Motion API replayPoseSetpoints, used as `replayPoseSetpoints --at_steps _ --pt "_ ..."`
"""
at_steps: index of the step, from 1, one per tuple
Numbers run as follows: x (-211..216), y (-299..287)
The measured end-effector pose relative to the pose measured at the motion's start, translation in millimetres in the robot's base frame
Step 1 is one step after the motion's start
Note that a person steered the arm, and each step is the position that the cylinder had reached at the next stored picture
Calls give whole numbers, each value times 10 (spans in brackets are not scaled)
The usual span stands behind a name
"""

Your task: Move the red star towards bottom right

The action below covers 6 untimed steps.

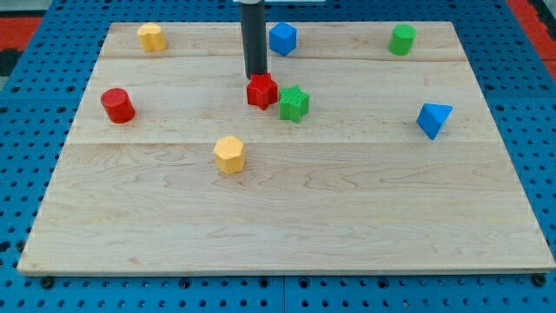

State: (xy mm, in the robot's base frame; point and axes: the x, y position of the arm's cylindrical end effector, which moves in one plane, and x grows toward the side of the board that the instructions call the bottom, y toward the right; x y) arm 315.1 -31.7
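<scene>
The red star (261,91) lies on the wooden board (287,209) a little above its middle. The green star (294,103) touches it on its right, slightly lower. My tip (255,77) stands at the red star's upper left edge, touching or nearly touching it. The dark rod rises from there out of the view's top.
A red cylinder (116,105) sits at the left. A yellow hexagonal block (230,155) lies below the red star. A yellow block (151,36), a blue block (282,38) and a green cylinder (401,39) line the top. A blue wedge (433,119) is at the right.
</scene>
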Motion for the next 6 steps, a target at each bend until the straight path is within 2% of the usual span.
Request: replayPoseSetpoints --at_steps 3,4,5,6 --pt "502 -576" --pt "318 -979" --pt "361 -1256" --pt "211 -564"
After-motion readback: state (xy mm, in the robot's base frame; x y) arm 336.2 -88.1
